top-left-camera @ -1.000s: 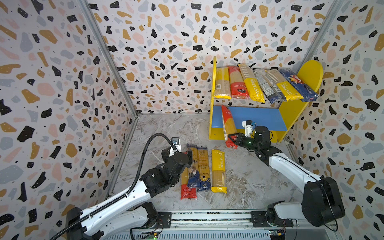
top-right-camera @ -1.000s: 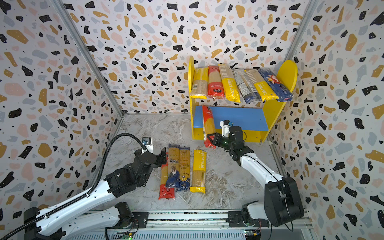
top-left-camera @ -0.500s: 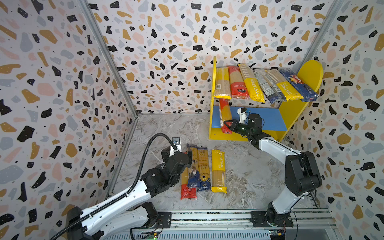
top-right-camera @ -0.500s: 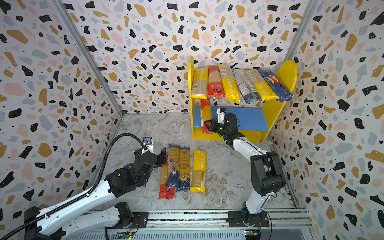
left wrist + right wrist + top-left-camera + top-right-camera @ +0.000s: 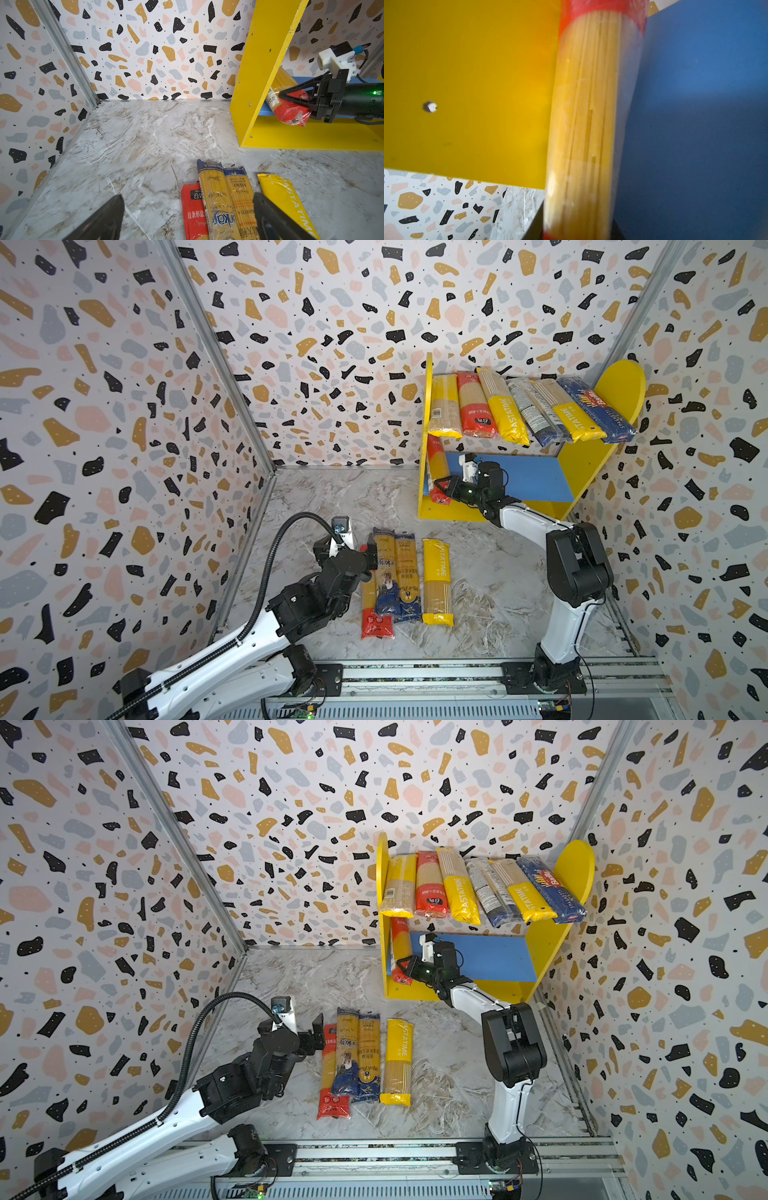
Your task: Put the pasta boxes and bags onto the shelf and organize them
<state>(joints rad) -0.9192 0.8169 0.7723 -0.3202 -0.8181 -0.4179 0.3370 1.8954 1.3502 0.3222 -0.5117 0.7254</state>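
Note:
The shelf [image 5: 619,389] stands at the back right, with several pasta packs side by side on its upper board. A red-ended pasta pack [image 5: 436,464] lies on the blue lower board [image 5: 532,481] against the left yellow side. My right gripper [image 5: 442,489] is opening around its near red end [image 5: 291,112], and the pack [image 5: 587,124] runs out between the fingers in the right wrist view. Several packs lie in a row on the floor: red [image 5: 372,614], two blue-ended [image 5: 386,572], yellow PASTATIME [image 5: 436,580]. My left gripper [image 5: 188,203] hangs open over their far ends.
Patterned walls close in the marble floor [image 5: 332,497] on three sides. A metal rail [image 5: 415,672] runs along the front edge. The right arm's elbow [image 5: 577,564] stands to the right of the floor packs. The blue board is bare to the right of the red-ended pack.
My right gripper has moved the red-ended pack further onto the blue lower board, along the left side. The left arm has moved slightly to the left.

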